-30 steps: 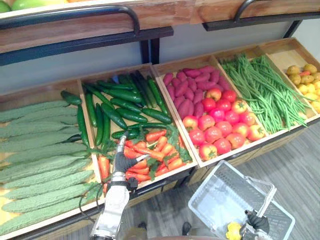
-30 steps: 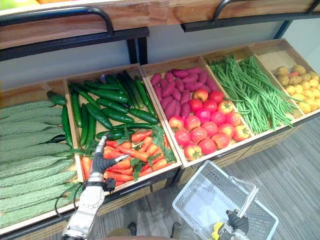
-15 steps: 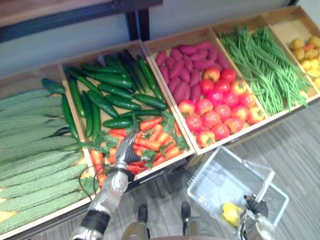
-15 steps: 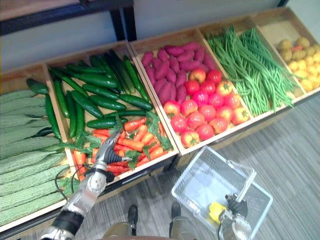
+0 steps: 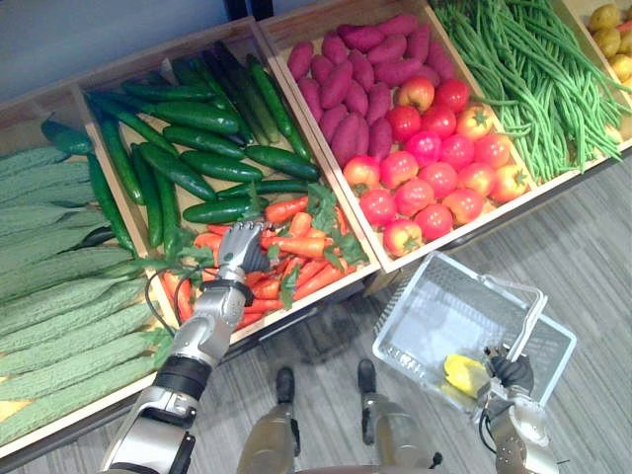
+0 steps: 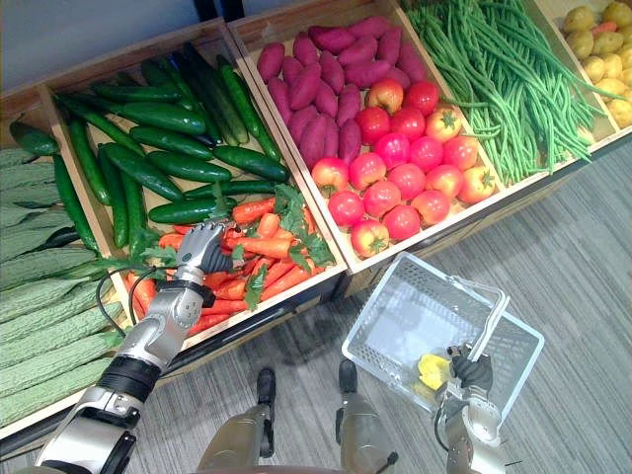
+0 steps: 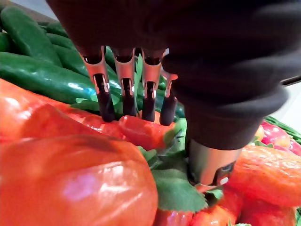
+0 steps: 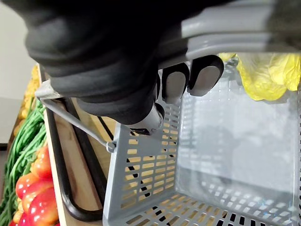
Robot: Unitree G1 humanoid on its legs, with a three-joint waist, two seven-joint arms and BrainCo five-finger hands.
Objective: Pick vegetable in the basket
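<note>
produce stand (image 5: 444, 244) is made up of wooden crates set side by side, with cucumbers (image 5: 197, 163) packed behind a heap of leafy carrots (image 5: 301, 262) in the same crate. grey basket (image 5: 425, 316) is hung low in front of the stand, well apart from the carrots, and a yellow vegetable (image 5: 462, 373) is already lying in one corner of it. its handle (image 5: 523, 321) is wrapped tight by the right hand (image 5: 512, 373). left hand (image 5: 240, 247) is planted on the carrot heap, fingers (image 7: 104, 94) fairly straight and kept close together, dark tips pressed on one carrot (image 7: 141, 132), thumb not closed in, so nothing is gripped yet.

what could go wrong, imo: the carrots are piled loose and tangled in leaves. if the fingers are closed from on top, that carrot could be rolled aside, or a neighbour dragged up by its greens and dropped on the floor. a fair gap has to be crossed to the basket too, so a weak pinch on that smooth skin could be lost midway.
</note>
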